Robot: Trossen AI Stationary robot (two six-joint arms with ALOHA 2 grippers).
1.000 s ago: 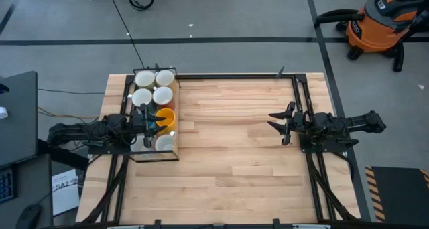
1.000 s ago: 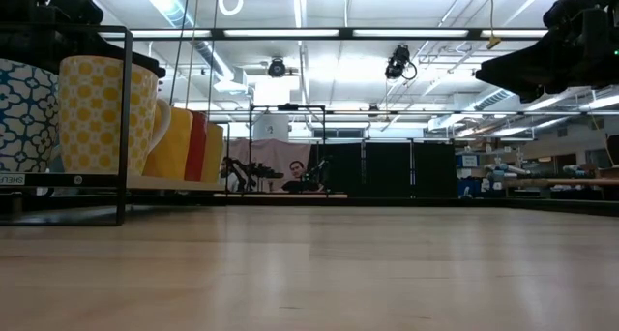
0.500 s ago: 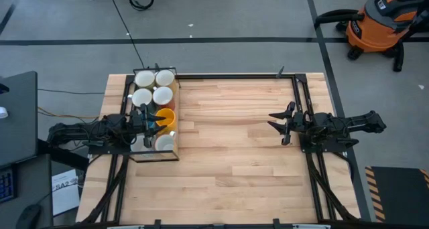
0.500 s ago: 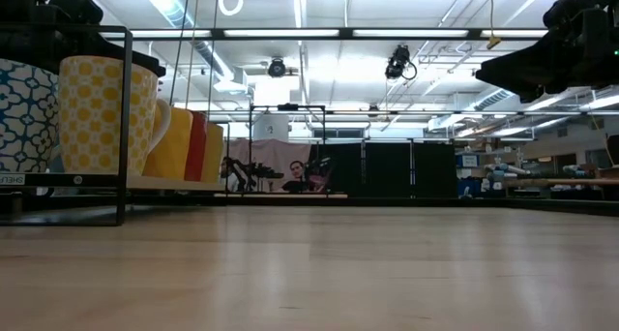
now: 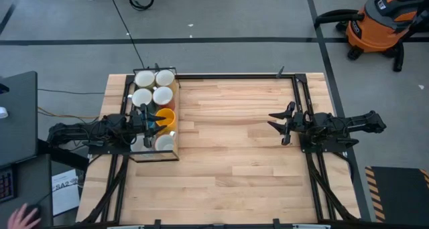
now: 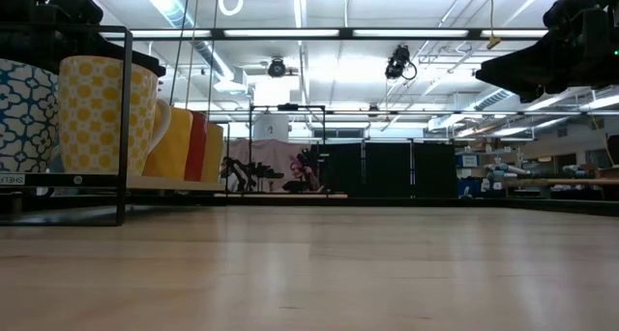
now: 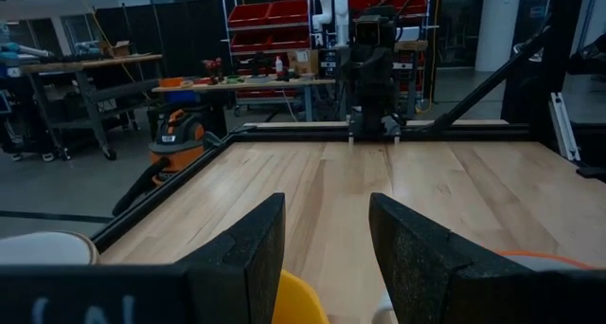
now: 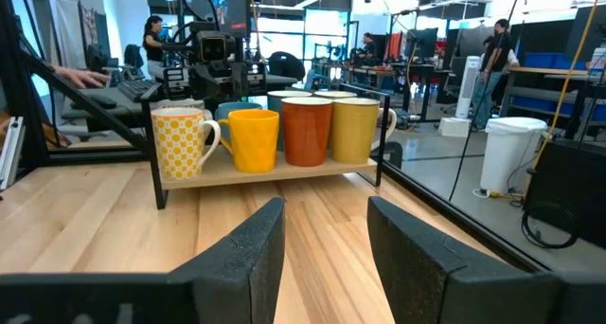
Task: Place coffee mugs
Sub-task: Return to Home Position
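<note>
Several coffee mugs [image 5: 163, 95] stand together on the shelf [image 8: 275, 171] at the table's [image 5: 234, 162] left edge. Left gripper [image 5: 147, 119] hovers over them, fingers [image 7: 241, 258] parted and empty; right gripper [image 5: 277, 124] waits well apart near the table's right side, likewise spread.

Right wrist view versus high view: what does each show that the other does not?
Only the right wrist view: the sides of the mugs, a dotted mug beside a yellow mug, and people behind. Only the high view: the vacuum and the mugs' open tops. Both: the shelf, the left gripper over it, and the right gripper, fingers open, at the right of the table.
</note>
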